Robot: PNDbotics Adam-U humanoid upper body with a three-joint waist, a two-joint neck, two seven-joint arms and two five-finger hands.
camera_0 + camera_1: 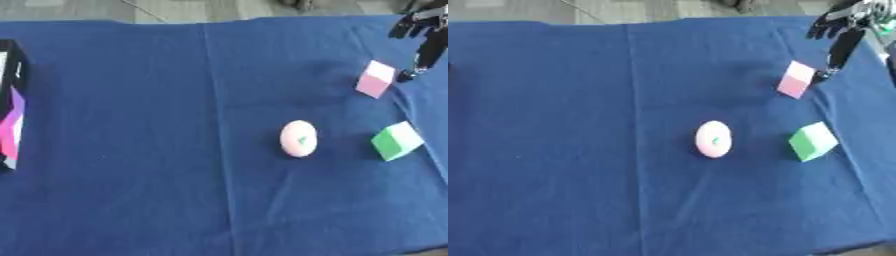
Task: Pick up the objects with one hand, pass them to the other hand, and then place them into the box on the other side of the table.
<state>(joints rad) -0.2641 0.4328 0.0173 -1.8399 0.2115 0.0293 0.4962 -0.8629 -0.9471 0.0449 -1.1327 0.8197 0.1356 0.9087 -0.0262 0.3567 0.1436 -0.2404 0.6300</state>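
Observation:
A pink block (pixel 377 79) lies on the blue cloth at the right, tilted. Below it sits a green block (pixel 397 141) with a pale top face. A pale pink egg-shaped object (pixel 298 138) with a small green mark lies near the middle. My right hand (pixel 843 31) comes in from the upper right corner, fingers straight and pointing down, with one fingertip (pixel 826 75) just right of the pink block and nothing held. A dark box (pixel 12 104) with pink and purple sides stands at the left edge. My left hand is out of sight.
The blue cloth (pixel 157 150) covers the whole table, with a fold line running down its middle. Grey floor shows beyond the far edge.

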